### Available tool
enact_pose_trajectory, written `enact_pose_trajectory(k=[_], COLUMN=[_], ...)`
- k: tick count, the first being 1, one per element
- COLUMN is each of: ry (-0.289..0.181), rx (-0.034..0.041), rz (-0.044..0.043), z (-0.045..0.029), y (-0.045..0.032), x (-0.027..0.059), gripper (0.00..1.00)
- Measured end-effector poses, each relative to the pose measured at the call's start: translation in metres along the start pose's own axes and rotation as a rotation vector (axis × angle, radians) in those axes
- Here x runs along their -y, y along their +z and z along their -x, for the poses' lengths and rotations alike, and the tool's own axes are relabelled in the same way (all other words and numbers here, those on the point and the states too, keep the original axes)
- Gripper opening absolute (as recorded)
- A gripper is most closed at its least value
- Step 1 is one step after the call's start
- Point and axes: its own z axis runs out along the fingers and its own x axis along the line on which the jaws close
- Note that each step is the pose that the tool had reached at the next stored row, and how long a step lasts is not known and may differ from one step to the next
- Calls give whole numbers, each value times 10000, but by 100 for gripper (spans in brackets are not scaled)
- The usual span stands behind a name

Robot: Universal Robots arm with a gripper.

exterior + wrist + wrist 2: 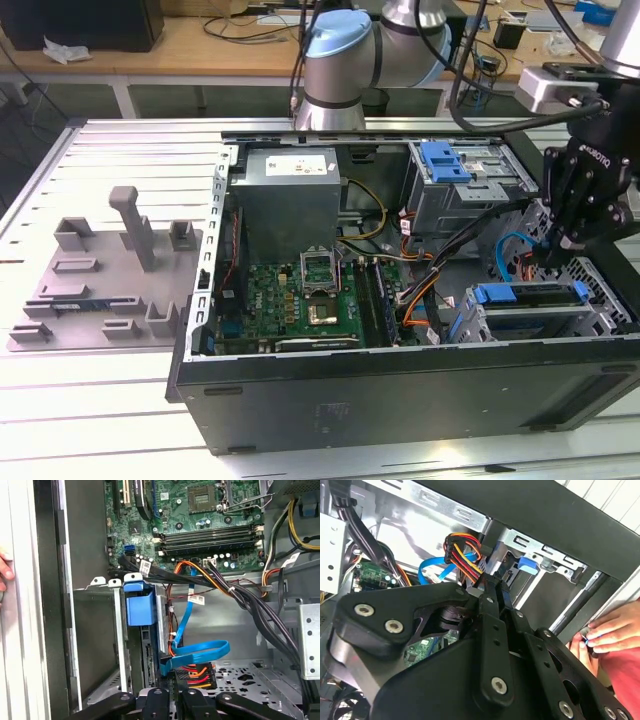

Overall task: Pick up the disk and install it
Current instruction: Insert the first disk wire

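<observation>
Silver disk point(530, 320) in bright blue carrier, seated in drive bay point(600, 300), claw point(553, 256) nearby, grip unclear

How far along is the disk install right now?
Looks done: the disk is off the tool and sits in the drive cage inside the open case, blue carrier showing. In hand: nothing I can confirm; the tool hangs just beside the disk, close to the orange and yellow power plug and the blue cable. Left: whether the disk is fully seated or cabled cannot be told.
</observation>
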Motion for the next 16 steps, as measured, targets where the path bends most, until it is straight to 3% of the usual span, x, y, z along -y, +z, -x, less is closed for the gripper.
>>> enact_pose_trajectory(k=[1,3,6,10,13,16], ry=[-28,-58,-126,-205,-221,-222], rx=[88,176,371,680,782,783], rz=[-10,-18,-31,-49,-57,-58], z=[-23,-52,-109,-177,-205,-205], y=[2,4,11,16,20,20], x=[-1,-4,-8,-46,-58,-58], gripper=[17,17,17,17,17,17])
